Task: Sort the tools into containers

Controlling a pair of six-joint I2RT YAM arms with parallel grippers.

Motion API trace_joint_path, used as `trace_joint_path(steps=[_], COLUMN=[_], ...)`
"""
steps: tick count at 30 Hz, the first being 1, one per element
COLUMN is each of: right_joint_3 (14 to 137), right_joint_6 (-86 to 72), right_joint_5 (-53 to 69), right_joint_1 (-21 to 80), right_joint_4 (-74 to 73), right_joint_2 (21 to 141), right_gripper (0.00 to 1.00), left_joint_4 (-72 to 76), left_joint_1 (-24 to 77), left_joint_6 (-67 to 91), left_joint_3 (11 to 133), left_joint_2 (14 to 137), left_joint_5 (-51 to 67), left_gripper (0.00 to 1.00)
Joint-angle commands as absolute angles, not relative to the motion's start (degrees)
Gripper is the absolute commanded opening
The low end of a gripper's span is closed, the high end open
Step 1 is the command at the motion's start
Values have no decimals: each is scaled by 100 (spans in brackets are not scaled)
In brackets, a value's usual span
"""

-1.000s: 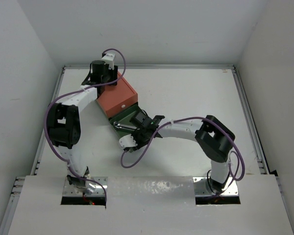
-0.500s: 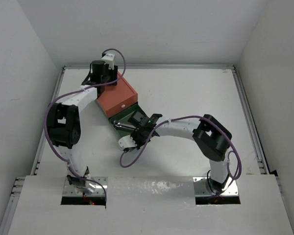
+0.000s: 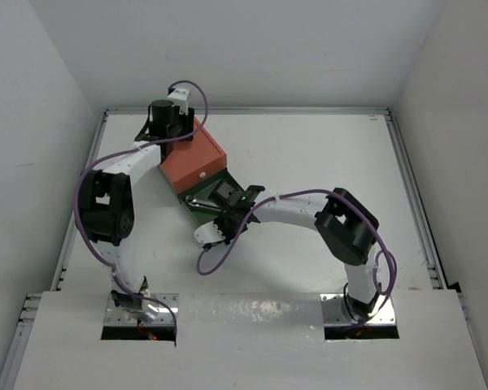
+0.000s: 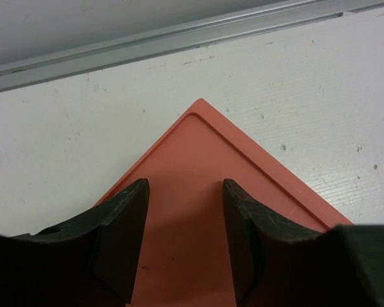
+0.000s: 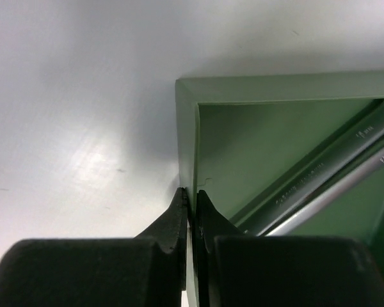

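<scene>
Two wrenches [image 5: 326, 173] in green drawer [image 5: 187, 128], stampings unreadable, right gripper [image 5: 192, 204] clamped on its wall, left gripper [image 4: 184, 192] spread over orange box [image 4: 198, 147]

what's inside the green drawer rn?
Two silver wrenches lie diagonally in the green drawer. The right end effector, pinched on its wall, covers the near corner; the part under the orange drawer is hidden.

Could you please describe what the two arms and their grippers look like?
The left arm and right arm have white links with bulky black joint housings; a purple cable loops along each. The left gripper and right gripper have matte black tapered fingers.
</scene>
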State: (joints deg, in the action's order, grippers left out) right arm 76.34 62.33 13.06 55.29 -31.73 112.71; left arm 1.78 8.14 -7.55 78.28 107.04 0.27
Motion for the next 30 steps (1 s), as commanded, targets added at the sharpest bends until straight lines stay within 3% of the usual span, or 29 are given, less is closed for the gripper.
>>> trace_joint_path(steps=[1,10,17,19,21,23,30], right_joint_3=[8121,8297,8402,8350,8245,8174,7236], right_joint_6=[6697,6496,6153,6144,6135,6144,4924], right_joint_5=[545,449,-605,-922,-1167,-1274,523], right_joint_1=[5449,5441,5370,5370,5361,5379,5388], right_joint_4=[-2031,-1557,-186,382,928,1168,818], right_joint_2=[10987,11311,11874,11900,11883,11787,10417], right_gripper=[0,0,0,9,35,47,70], left_joint_4=[-1512,-1521,-1512,-1512,-1503,-1512,-1512], left_joint_1=[721,729,738,738,738,738,738], left_joint_6=[-1055,-1072,-1072,-1063,-1063,-1064,-1081], left_joint_3=[7365,7374,7321,7321,7330,7330,7339], left_joint_2=[11311,11338,11338,11338,11347,11364,11373], left_joint_5=[-123,-123,-79,-79,-70,-70,-105], left_gripper=[47,47,47,47,47,47,47])
